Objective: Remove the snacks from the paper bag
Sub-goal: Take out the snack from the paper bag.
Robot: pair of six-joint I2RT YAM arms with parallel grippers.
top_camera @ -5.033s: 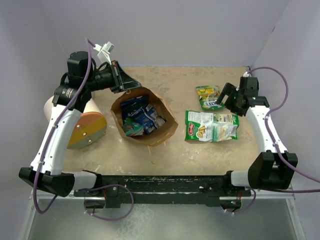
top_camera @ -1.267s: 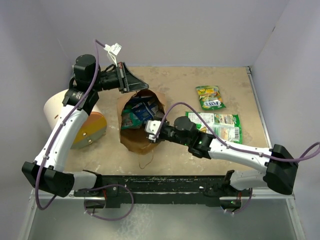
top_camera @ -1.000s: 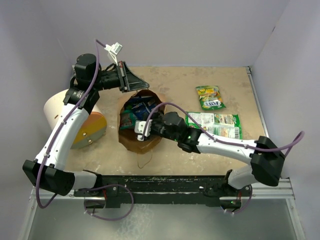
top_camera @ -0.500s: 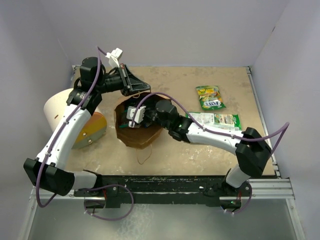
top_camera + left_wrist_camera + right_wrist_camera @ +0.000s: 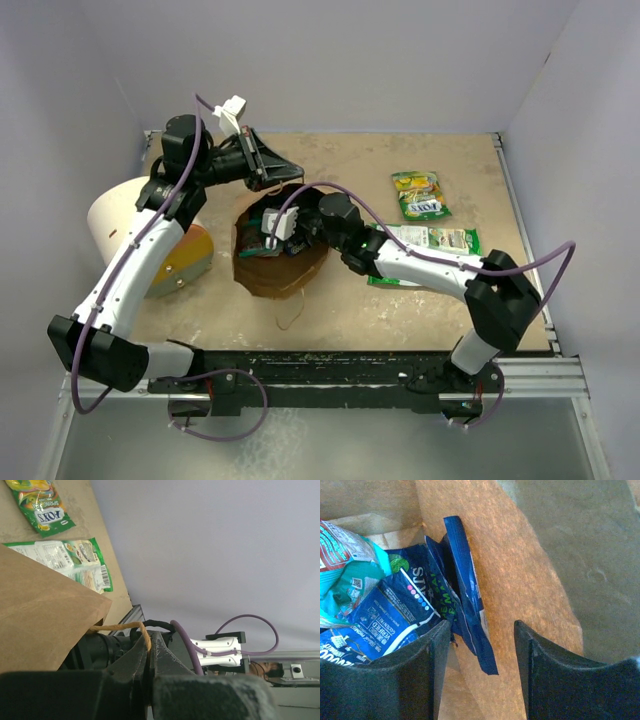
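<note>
Item: paper bag (image 5: 283, 278), brown kraft, lay mouth-up approx 9 o'clock of table ctr; L gripper (image 5: 150, 652) was clamped on its twisted handle (image 5: 120, 626); R gripper (image 5: 482, 635) stood agape inside the mouth, jaws astride a dark blue packet (image 5: 465, 580), not yet gripping; teal packet (image 5: 347, 580) at its 9 o'clock; green-yellow packet (image 5: 421, 195) and green-edged packet (image 5: 445, 241) already out, 3 o'clock of bag. Handling, est.: light, slick foil, crumples; pinch the upstanding edge seam

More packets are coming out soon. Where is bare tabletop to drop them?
Bare: the far table strip between the bag and the small packet, and the near edge right of the bag. Crowded: around the large packet, and by the cylinder at left.
</note>
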